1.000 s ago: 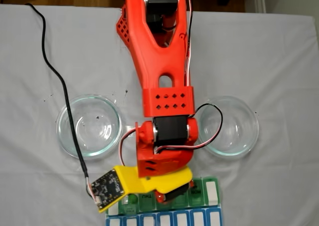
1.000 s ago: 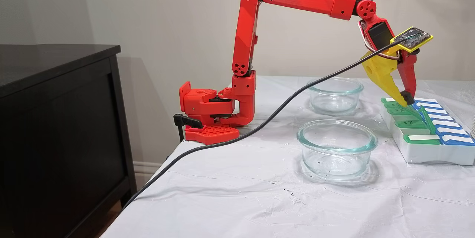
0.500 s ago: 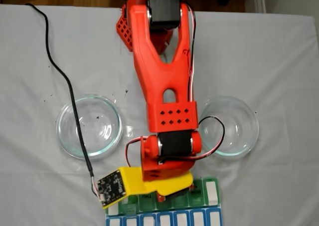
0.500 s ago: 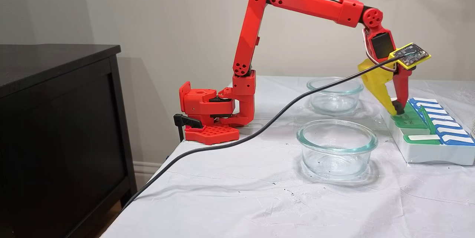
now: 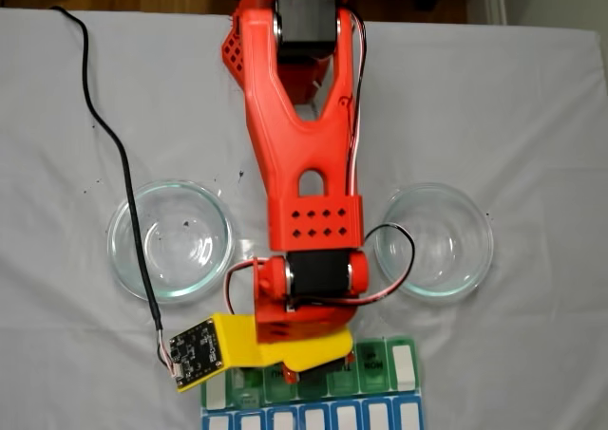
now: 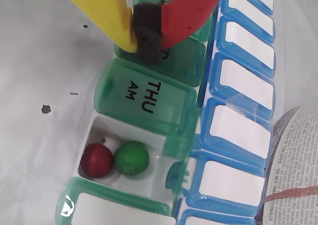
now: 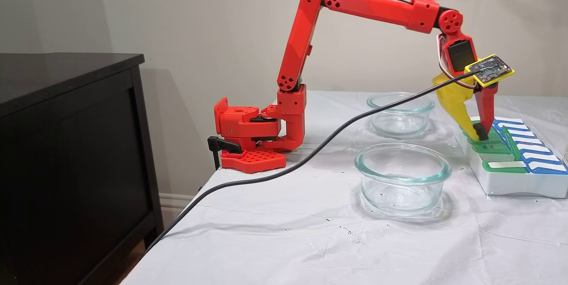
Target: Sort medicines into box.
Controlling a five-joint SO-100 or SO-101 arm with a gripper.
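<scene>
While the red arm (image 7: 368, 5) reaches out over the table (image 7: 284, 240), its gripper (image 6: 147, 38) stands with the tips on a closed green lid of the pill organizer (image 6: 149, 98), the lid next to the one marked THU AM. The yellow finger (image 6: 107, 11) and the red finger (image 6: 191, 9) are pressed together with only a dark pad (image 6: 149, 34) between them, so the jaws are closed and hold nothing.

On the other side of the THU AM lid, one compartment (image 6: 149, 183) is open, and in it lie a dark red ball (image 6: 97, 160) and a green ball (image 6: 131, 158), touching each other. A row of blue lids (image 6: 243, 86) runs alongside the green row.

From above, the organizer (image 5: 404, 365) lies at the bottom edge of the table, and two clear glass dishes sit near it, one (image 5: 171, 240) on the left of the arm and one (image 5: 435, 240) on the right. A black cable (image 5: 104, 136) runs across the left part of the table to a small circuit board (image 5: 195, 352) on the gripper.
</scene>
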